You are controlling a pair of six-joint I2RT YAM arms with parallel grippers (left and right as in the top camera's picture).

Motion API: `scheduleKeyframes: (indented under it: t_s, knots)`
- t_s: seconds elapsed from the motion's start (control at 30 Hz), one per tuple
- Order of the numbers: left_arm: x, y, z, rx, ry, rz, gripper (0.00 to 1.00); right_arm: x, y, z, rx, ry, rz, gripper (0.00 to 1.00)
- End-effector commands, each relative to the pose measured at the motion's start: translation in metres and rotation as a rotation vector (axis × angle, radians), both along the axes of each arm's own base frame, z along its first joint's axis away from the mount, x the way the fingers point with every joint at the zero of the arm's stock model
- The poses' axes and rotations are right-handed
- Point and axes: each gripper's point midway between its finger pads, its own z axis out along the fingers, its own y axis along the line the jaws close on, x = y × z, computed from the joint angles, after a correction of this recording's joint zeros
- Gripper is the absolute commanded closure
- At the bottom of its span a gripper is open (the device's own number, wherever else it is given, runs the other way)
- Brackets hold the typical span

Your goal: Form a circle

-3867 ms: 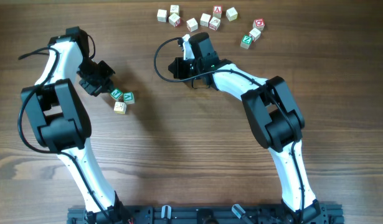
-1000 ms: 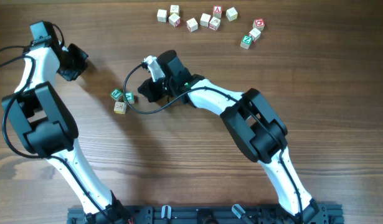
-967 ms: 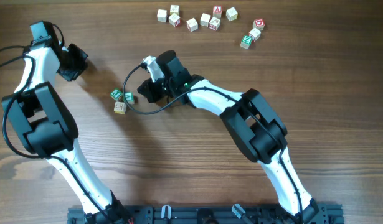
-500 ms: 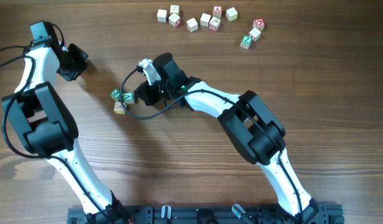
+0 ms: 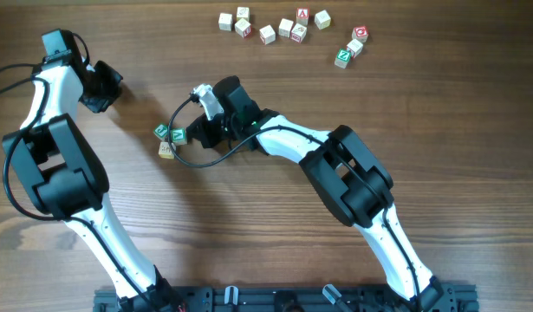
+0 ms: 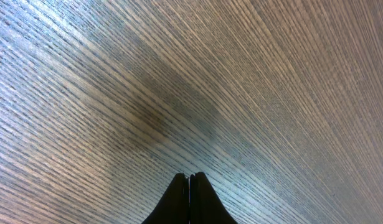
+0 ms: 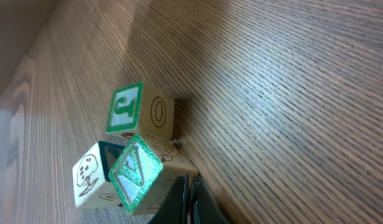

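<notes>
My left gripper (image 5: 100, 87), which sat right beside the three cubes (image 5: 170, 139) a few seconds ago, has pulled away to the far upper left of the table (image 5: 266, 225), well apart from them. My right gripper (image 5: 197, 135) has swung over from the middle, below the loose cubes (image 5: 283, 28), and in the last second crept further left, so its tips now sit just beside the nearer green-faced cube (image 7: 136, 172). Its cable (image 5: 174, 121) now loops round by the group
</notes>
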Motion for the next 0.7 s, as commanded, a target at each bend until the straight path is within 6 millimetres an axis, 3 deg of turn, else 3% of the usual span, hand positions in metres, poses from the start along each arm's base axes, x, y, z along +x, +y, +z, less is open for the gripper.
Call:
scheduleKeyframes:
  t_s: [0.0,0.43,0.57,0.67]
  knots:
    - [-0.001,0.004,-0.002,0.001,0.008,0.014,0.94,-0.010,0.004,-0.006,0.007,0.003,0.048,0.96]
    - [-0.004,0.003,-0.003,-0.002,0.019,0.014,0.94,-0.010,0.006,-0.003,0.019,-0.022,0.066,0.96]
    - [-0.008,0.001,-0.005,-0.011,0.037,0.013,0.96,0.011,-0.007,-0.015,-0.069,-0.067,-0.049,0.96]
    - [-0.005,-0.016,-0.002,-0.083,0.020,-0.021,0.96,0.036,-0.030,-0.024,-0.133,-0.080,-0.159,0.96]
